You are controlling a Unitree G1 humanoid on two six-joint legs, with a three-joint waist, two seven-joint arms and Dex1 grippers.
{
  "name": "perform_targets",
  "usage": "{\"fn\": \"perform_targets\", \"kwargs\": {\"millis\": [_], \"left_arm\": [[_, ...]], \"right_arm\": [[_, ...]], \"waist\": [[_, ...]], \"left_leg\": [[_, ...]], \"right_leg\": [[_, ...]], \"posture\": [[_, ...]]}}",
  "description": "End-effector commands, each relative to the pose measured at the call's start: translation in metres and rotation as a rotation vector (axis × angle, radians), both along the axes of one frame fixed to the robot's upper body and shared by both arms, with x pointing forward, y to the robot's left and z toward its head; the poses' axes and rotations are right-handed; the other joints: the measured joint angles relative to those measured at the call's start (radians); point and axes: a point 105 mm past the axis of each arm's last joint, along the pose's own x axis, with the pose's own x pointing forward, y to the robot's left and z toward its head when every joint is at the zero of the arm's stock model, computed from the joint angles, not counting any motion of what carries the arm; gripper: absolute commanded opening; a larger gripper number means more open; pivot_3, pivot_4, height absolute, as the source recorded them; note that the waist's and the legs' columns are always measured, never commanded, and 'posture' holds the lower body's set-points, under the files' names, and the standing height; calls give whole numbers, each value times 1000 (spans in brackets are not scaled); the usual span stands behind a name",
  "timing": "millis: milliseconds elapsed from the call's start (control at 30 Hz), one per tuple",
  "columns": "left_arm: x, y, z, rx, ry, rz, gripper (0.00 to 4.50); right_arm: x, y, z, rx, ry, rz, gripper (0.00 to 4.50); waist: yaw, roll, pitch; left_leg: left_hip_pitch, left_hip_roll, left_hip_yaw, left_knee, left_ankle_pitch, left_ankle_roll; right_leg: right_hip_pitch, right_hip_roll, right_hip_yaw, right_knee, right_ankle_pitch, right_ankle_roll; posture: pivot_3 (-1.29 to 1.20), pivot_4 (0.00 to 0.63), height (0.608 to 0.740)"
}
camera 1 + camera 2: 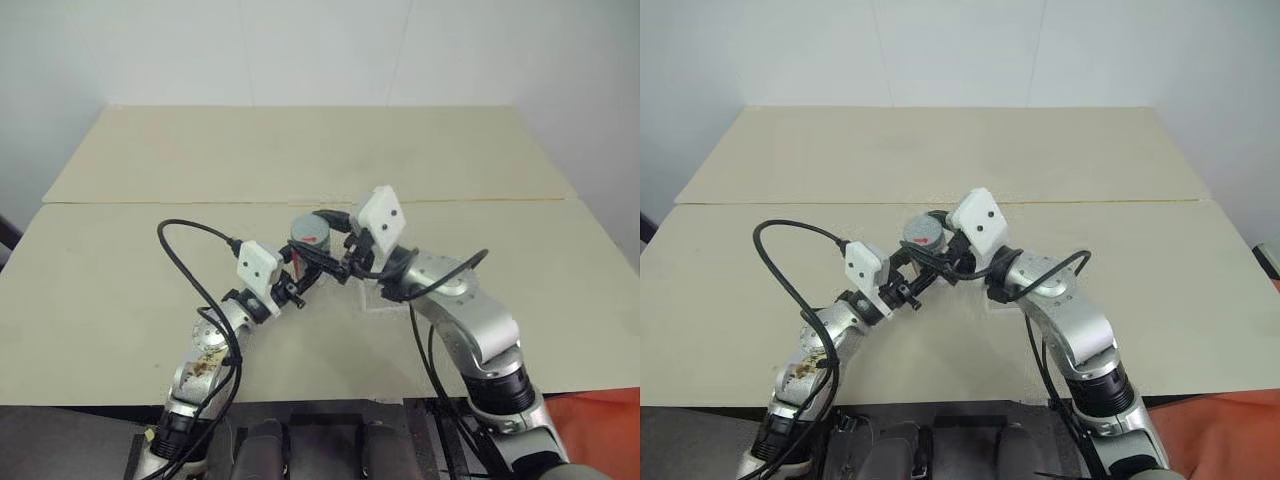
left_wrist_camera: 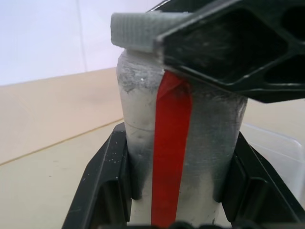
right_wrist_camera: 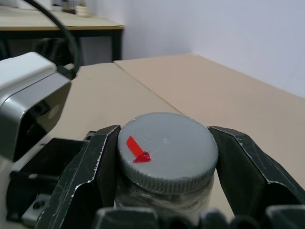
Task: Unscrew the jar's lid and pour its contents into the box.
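The silver-grey jar [image 2: 209,138] with its red stripe stands upright above the table, between the two arms. My left gripper [image 1: 302,268] is shut on the jar's body, one black finger [image 2: 102,186] on each side. The round grey lid [image 3: 167,148], with a small red mark, sits on top of the jar. My right gripper [image 3: 167,167] is shut on the lid's rim from the other side, its fingers [image 3: 252,171] pressing the edge. The clear plastic box [image 2: 281,148] lies on the table to the right of and below the jar. The contents are hidden inside the jar.
The beige table [image 1: 150,270] runs wide to both sides, with a seam [image 1: 200,203] across it behind the arms. A black cable [image 1: 185,255] loops up from my left wrist. A white wall stands behind the table.
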Motion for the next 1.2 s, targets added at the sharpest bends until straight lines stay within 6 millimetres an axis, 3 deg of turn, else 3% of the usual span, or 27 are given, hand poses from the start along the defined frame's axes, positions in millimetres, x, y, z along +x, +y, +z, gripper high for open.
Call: {"fn": "perform_targets", "kwargs": {"millis": [33,633,1000,1067,1200], "left_arm": [[-10,-5,10,0,-51,-77,1964],[-15,-15,10,13,-68,-172,1964],[-15,-18,11,10,-75,-190,1964],[-14,-18,11,7,-76,-189,1964],[-12,-18,9,1,-71,-182,1964]], "right_arm": [[-9,2,17,11,-80,144,2830],[-9,-6,21,-150,-62,872,2830],[6,-8,24,-195,-91,882,2830],[10,-10,27,-150,-57,848,3517],[7,-20,29,-101,-50,822,4458]], "waist": [[0,0,0],[-2,0,0],[1,0,0],[0,0,0],[1,0,0]], "left_leg": [[0,0,0,0,0,0],[0,1,1,0,0,0],[0,1,1,0,0,0],[0,1,1,0,0,0],[0,1,1,0,0,0]], "right_leg": [[0,0,0,0,0,0],[0,0,0,0,0,0],[-1,0,0,0,0,0],[-1,0,0,0,0,0],[-1,0,0,1,1,-1]], "posture": [[0,150,740],[0,150,740],[0,150,740],[0,150,740],[0,150,740]]}}
